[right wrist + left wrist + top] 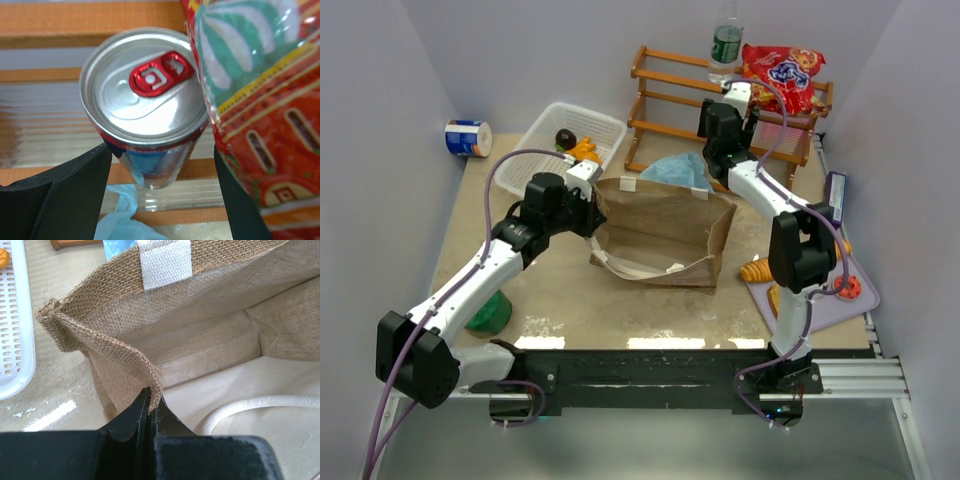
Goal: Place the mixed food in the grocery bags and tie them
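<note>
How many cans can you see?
2. A blue-and-white can lies on its side by the left wall. A soda can sits at the wooden rack, inside the open right gripper, beside the red crisp packet. Others may be hidden.

Top overhead, wide; wrists close: left on bag (200, 315), right can (145, 90).

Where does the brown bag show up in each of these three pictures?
Top view: brown bag stands open mid-table, between the arms.
Left wrist: it fills the picture, its rim pinched by the left tool.
Right wrist: not in it.
Shared landmark: light blue plastic bag, at left wrist's top edge, right wrist's bottom.
</note>
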